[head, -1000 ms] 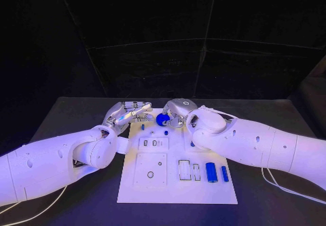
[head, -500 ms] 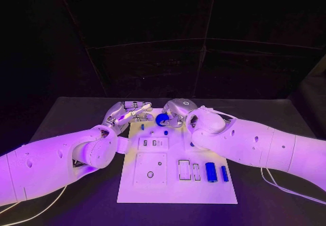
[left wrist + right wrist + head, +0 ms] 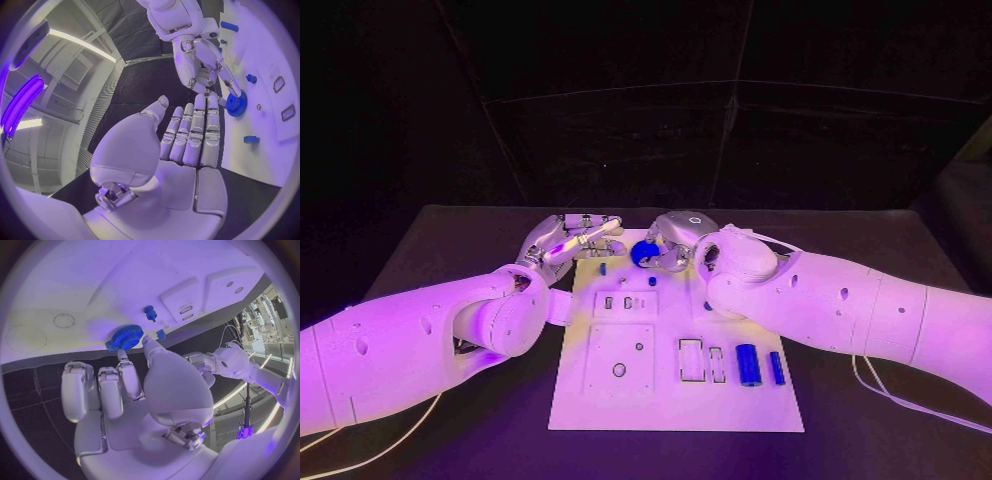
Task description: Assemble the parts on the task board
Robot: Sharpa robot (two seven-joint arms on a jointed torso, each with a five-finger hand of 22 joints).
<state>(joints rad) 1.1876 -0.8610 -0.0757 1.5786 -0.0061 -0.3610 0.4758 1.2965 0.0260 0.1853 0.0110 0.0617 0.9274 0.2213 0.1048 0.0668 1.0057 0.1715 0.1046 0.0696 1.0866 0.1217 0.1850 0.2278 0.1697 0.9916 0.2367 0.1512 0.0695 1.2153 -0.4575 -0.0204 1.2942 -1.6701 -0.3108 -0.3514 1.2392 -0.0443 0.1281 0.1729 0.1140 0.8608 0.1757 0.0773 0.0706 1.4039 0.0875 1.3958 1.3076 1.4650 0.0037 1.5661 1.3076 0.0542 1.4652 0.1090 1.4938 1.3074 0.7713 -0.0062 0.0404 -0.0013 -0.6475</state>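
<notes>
Left hand [image 3: 571,240] hovers at the far left corner of the task board [image 3: 678,400], fingers straight and together, holding nothing. Just right of it, the blue gear [image 3: 645,254] sits at the board's far edge, pinched by the right hand [image 3: 678,236]. Two blue cylinders [image 3: 749,365] lie near the board's right edge.

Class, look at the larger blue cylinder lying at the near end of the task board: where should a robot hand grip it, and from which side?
Probably from above, fingers across the middle of the larger blue cylinder. It lies flat on the task board, curved sides exposed.
</notes>
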